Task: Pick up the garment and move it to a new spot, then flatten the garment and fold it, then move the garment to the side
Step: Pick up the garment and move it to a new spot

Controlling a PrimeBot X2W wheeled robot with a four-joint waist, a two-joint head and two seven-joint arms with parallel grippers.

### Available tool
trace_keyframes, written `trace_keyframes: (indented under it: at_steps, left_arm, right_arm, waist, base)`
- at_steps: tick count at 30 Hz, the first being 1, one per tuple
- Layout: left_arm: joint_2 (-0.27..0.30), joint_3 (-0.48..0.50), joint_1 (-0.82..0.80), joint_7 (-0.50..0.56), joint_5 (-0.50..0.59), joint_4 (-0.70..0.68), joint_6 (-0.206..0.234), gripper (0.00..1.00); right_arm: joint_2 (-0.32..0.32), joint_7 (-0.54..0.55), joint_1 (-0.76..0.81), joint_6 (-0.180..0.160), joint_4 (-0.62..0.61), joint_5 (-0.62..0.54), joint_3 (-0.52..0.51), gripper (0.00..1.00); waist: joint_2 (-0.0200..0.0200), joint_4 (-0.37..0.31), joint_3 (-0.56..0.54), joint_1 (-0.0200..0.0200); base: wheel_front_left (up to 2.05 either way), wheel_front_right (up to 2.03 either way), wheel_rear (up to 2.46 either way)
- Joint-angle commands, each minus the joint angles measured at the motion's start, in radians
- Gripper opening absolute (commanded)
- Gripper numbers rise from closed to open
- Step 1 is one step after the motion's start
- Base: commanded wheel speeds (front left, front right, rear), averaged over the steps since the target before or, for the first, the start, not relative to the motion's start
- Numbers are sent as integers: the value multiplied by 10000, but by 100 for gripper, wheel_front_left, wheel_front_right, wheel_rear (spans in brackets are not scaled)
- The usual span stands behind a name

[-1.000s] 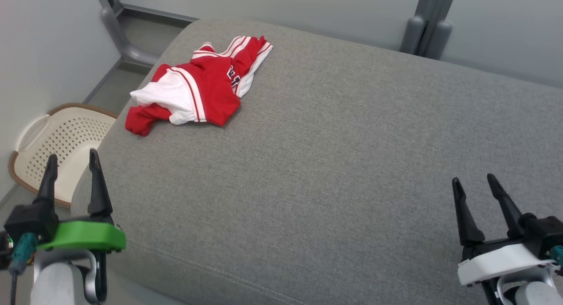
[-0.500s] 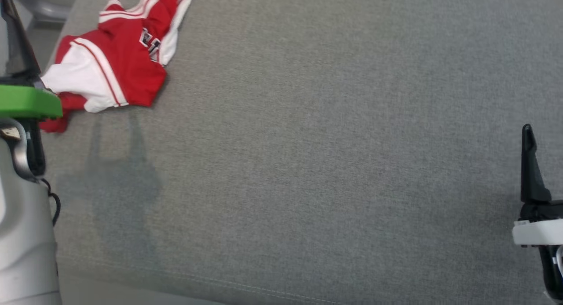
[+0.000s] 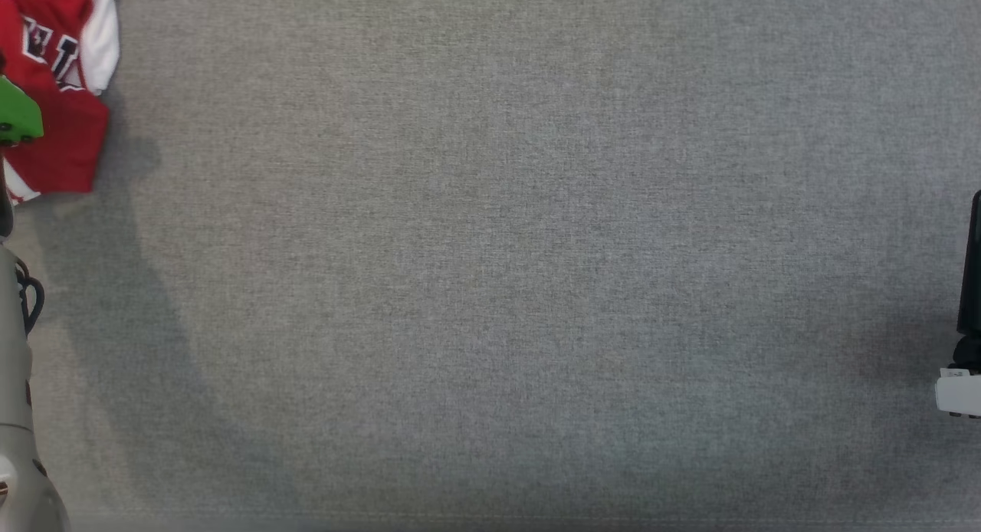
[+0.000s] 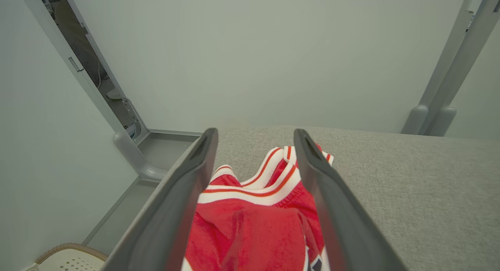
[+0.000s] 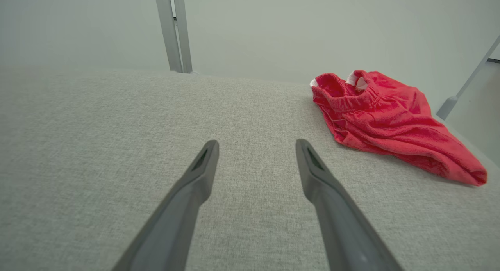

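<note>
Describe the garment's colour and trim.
Red garment with white bands carrying thin red stripes; clearest in the left wrist view.

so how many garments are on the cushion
1: the red and white garment, crumpled at the left edge of the cushion under the left hand. More may be hidden.

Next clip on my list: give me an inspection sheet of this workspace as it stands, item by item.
Surface: grey woven upholstered surface, flat, bare across its middle.
Job's things: red and white crumpled fabric garment, lying bunched near the surface's far left corner, not folded.
Clutter: nothing seen.
Grippers: left gripper open, pointed at the garment, holding nothing; right gripper open over bare fabric, holding nothing.
Cables: dark cable looped beside the left forearm.
Surroundings: pale wall, grey metal posts, cream perforated basket on the floor.
</note>
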Motion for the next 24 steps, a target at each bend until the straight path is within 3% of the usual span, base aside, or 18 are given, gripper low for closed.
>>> trace_keyframes:
  at_steps: [1,12,13,14,15,24]
  left_arm:
    - [188,-139,-279,155,-137,308,-16,100]
    - [161,-666,-562,1654,-1183,2894,-19,100]
    - [238,-725,-548,1693,-1226,3007,-20,39]
    - [278,-771,-550,1727,-1296,3090,-21,23]
    - [304,-841,-558,1716,-1358,3170,-21,0]
    - [474,-1355,-722,648,-1387,3299,-18,0]
  right_arm:
    - [-27,-28,-35,-11,-69,-70,-20,100]
    - [-4,47,-153,-11,-25,-177,91,100]
    - [-2,62,-166,-11,-6,-175,115,100]
    - [-7,77,-189,-11,10,-168,137,100]
    - [-12,90,-218,-11,31,-157,162,100]
    - [116,77,-337,-11,324,-122,489,100]
  waist:
    - [0,-396,451,-2]
    - [0,-404,455,-2]
    - [0,-413,429,-2]
    - [0,-421,406,-2]
    - [0,-431,371,-2]
    - [0,-369,-444,-2]
  base:
    - [0,0,0]
    - [0,0,0]
    - [0,0,0]
    - [0,0,0]
    - [0,0,0]
    - [0,0,0]
